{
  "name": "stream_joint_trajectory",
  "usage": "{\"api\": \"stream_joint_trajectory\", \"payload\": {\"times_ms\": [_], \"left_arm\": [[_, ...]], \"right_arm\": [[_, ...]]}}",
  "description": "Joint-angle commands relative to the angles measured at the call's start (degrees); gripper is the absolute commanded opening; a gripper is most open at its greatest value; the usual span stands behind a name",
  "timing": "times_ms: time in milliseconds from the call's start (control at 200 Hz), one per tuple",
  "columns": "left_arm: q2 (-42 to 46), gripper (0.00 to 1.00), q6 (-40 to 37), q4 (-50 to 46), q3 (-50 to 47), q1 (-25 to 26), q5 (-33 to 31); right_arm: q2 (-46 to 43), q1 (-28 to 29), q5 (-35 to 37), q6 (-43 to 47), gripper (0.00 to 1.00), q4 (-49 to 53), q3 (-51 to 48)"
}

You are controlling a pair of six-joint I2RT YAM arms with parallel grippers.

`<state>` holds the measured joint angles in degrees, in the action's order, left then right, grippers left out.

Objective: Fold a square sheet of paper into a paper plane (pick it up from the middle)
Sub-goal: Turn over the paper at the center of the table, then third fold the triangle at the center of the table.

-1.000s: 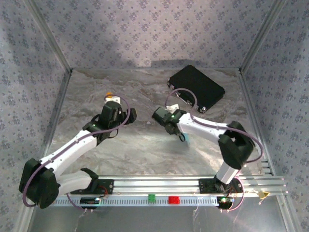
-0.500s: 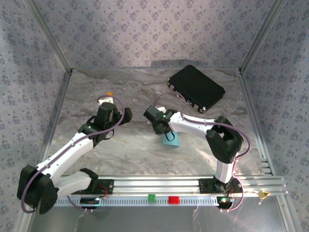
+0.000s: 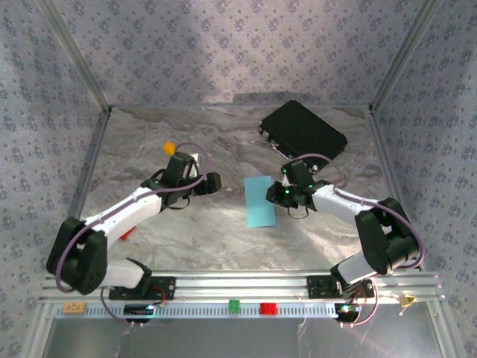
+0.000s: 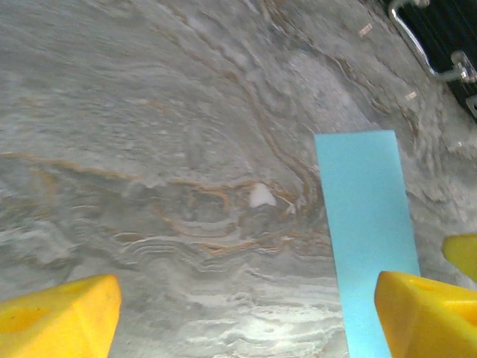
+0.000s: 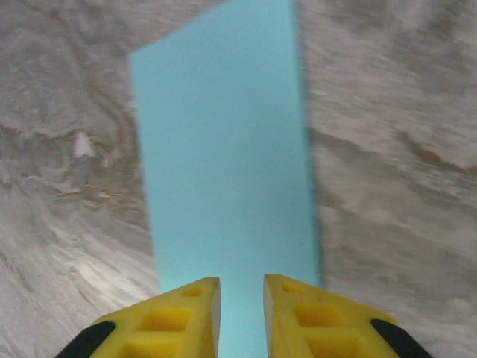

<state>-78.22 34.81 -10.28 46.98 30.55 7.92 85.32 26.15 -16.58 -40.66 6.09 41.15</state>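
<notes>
A tiny orange cube [image 3: 169,147] lies at the left on the grey marbled table [image 3: 186,239]. The left gripper [image 4: 238,317] is low over the table with its yellow fingers wide apart, holding nothing. Just right of it, the light-blue sheet of paper [image 3: 259,201], a flat narrow rectangle, lies in the table's middle. The right gripper [image 5: 241,313] is over the sheet's right side, its jaws almost together and not clamped on it. A black rectangular case [image 3: 303,136] lies behind.
</notes>
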Motion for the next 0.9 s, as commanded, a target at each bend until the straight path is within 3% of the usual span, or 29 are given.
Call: {"api": "stream_joint_trajectory", "payload": {"times_ms": [0, 420, 894], "left_arm": [[-4.51, 0.80, 1.43, 1.59, 3.68, 1.10, 7.62], [-19.77, 0.54, 5.09, 2.66, 10.85, 6.35, 17.76], [-26.68, 0.48, 8.43, 6.05, 12.90, 6.84, 24.07]], "right_arm": [[0.15, -2.17, -10.10, -3.88, 0.15, -7.64, -3.27], [6.02, -3.47, -13.75, -4.94, 0.08, -12.74, -4.76], [8.13, -5.05, -13.59, -11.84, 0.07, -20.52, -13.04]]}}
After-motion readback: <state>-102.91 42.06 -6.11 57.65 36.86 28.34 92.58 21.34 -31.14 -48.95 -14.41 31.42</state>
